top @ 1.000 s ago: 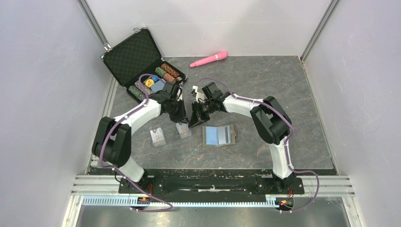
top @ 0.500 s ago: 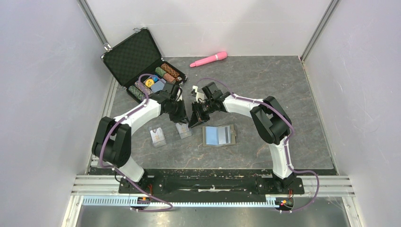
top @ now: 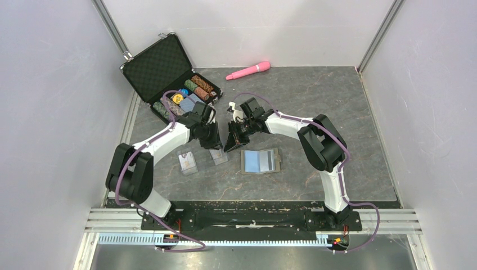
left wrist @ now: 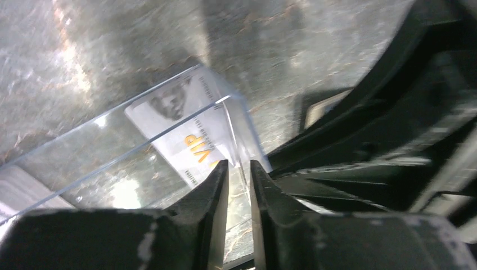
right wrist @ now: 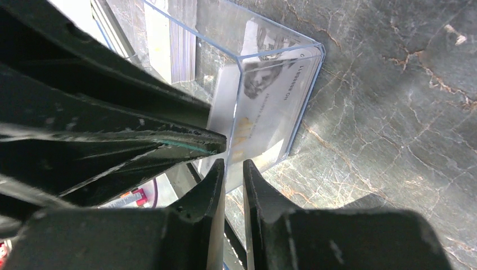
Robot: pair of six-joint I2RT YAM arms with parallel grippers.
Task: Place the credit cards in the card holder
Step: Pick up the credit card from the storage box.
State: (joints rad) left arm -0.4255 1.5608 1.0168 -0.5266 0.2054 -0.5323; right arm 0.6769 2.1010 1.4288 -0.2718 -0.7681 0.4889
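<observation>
— Movement since a second ago?
— Little. The left arm's elbow is swinging out to the left and the left gripper (top: 215,143) is sitting slightly nearer, while the right gripper (top: 229,144) is keeping its spot. Both are meeting at a clear plastic box (top: 219,157).
— Surroundings?
— A grey marbled tabletop (top: 320,101) is lying between pale walls (top: 50,112). A black hard case of poker chips (top: 159,67) is standing open at far left. A pink cylinder (top: 248,70) is lying at the far edge, and a second clear box (top: 187,162) is sitting left of the first.
— The task's things?
— The khaki-tan card holder (top: 260,161) is lying open, blue lining up, just right of the grippers. The wrist views are most clearly showing a pale whitish credit card with orange lettering (left wrist: 180,135) inside the first box.
— Jaws?
— Each pair is showing a thin slit at the box's wall; whether either is clamping, I cannot tell.
</observation>
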